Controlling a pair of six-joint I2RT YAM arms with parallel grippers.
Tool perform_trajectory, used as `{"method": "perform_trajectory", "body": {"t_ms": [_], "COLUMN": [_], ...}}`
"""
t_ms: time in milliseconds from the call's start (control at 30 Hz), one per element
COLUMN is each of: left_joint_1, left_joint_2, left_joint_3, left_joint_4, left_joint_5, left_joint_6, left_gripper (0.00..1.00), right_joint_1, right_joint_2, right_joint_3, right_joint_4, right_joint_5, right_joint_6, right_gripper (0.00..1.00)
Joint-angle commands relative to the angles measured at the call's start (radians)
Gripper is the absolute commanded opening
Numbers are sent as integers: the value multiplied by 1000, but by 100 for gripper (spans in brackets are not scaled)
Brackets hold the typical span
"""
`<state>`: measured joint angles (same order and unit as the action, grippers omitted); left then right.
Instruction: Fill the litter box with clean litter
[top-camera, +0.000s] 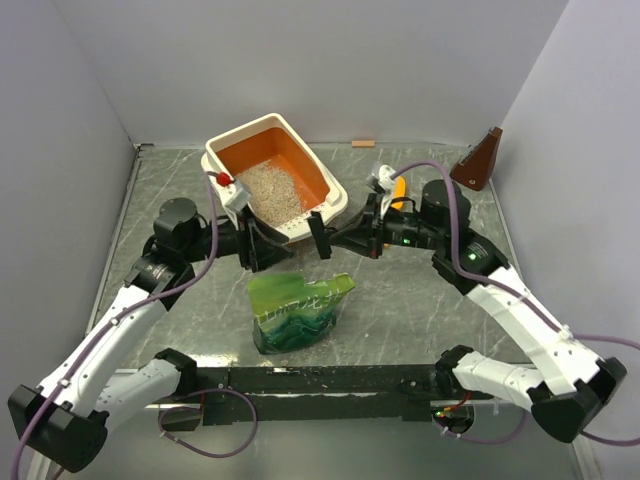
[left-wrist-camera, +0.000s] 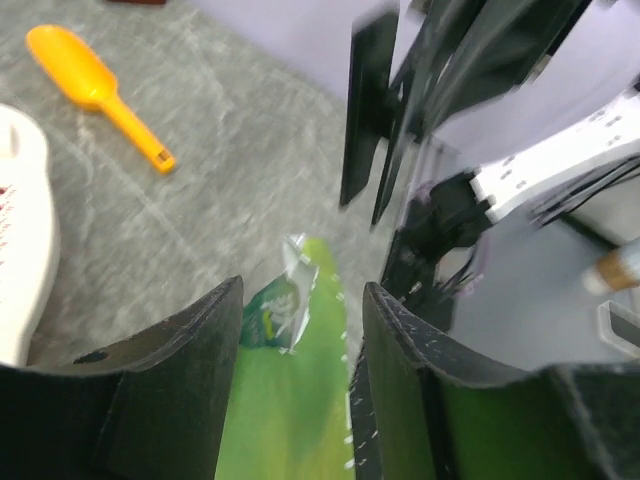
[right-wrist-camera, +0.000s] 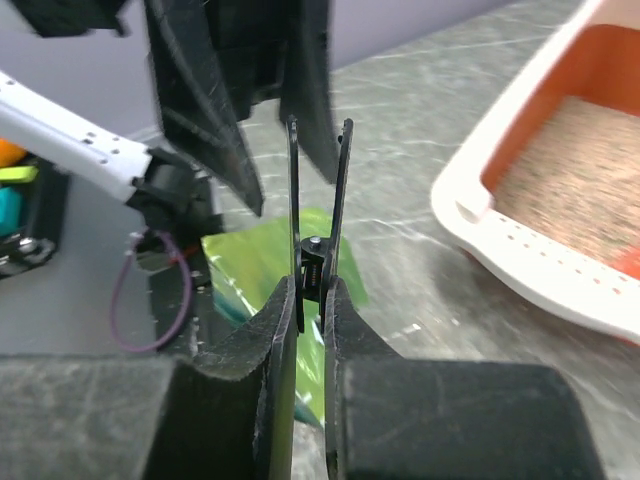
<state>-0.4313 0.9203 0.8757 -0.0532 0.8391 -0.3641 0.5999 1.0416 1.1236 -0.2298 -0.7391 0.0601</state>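
Observation:
The litter box (top-camera: 213, 160) stands at the back left of centre, cream rim and orange walls, with clean litter (top-camera: 270, 190) heaped in its near half. In the right wrist view the litter box (right-wrist-camera: 480, 235) and the litter (right-wrist-camera: 590, 180) lie to the right. My left gripper (top-camera: 256, 246) hovers open just in front of the box, and its fingers (left-wrist-camera: 190, 350) frame the crinkled green bag (left-wrist-camera: 290, 400) below without touching it. My right gripper (top-camera: 322, 240) faces it, shut on a thin black clip (right-wrist-camera: 318, 200).
The green bag (top-camera: 298, 310) stands upright in the middle of the table, near its front edge. An orange scoop (left-wrist-camera: 100, 90) lies right of the box, partly under the right arm. A brown wedge-shaped object (top-camera: 478, 160) sits at the back right, a small wooden block (top-camera: 363, 143) by the back wall.

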Motion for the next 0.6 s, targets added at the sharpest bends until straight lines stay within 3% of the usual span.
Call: {"method": "perform_trajectory", "body": {"t_ms": [0, 267, 567], "left_joint_1": [-114, -398, -537], "left_joint_2": [-5, -21, -92], "left_joint_3": [95, 100, -6], "left_joint_4": [-253, -384, -410], "left_joint_5": [-196, -504, -689], "left_joint_6": [233, 427, 476], "left_gripper": [55, 56, 55], "right_joint_1": [-11, -11, -12], "right_joint_2": [-67, -106, -103], "right_joint_3": [51, 36, 48], "right_joint_4": [-138, -279, -370], "right_joint_5": [112, 251, 192], "right_joint_6": [-81, -123, -215], "right_gripper": [0, 0, 0]}}
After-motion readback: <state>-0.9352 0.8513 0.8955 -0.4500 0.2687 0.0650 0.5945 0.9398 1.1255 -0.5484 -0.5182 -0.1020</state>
